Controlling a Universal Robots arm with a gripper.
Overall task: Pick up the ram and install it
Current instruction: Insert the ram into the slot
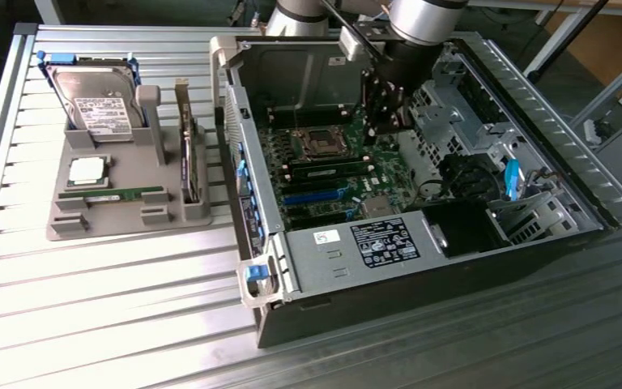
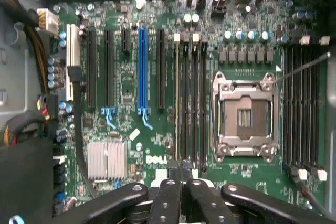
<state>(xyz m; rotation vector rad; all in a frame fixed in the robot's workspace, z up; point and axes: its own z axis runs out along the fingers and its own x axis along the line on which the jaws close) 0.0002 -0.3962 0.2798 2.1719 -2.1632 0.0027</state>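
Observation:
One ram (image 1: 111,194), a thin green stick, lies flat in the grey holder (image 1: 74,228) on the exterior view's left. A second ram (image 1: 327,169) stands seated in a memory slot on the motherboard (image 1: 381,174), just beside the CPU socket (image 1: 317,143); in the wrist view this ram (image 2: 177,103) is a thin line in the outermost of the long black slots. My gripper (image 1: 387,126) hangs inside the open computer case, above the board near the socket. In the wrist view, the gripper (image 2: 181,167) is shut, its black fingers (image 2: 167,198) pressed together with nothing between them, over one end of the slots.
The holder also carries a hard disk (image 1: 95,97), a square silver CPU chip (image 1: 87,170) and an upright expansion card (image 1: 189,158). The case walls (image 1: 236,162), a power supply (image 1: 376,243) and a drive cage (image 1: 452,121) crowd round the board. A slatted metal table (image 1: 106,308) lies all around.

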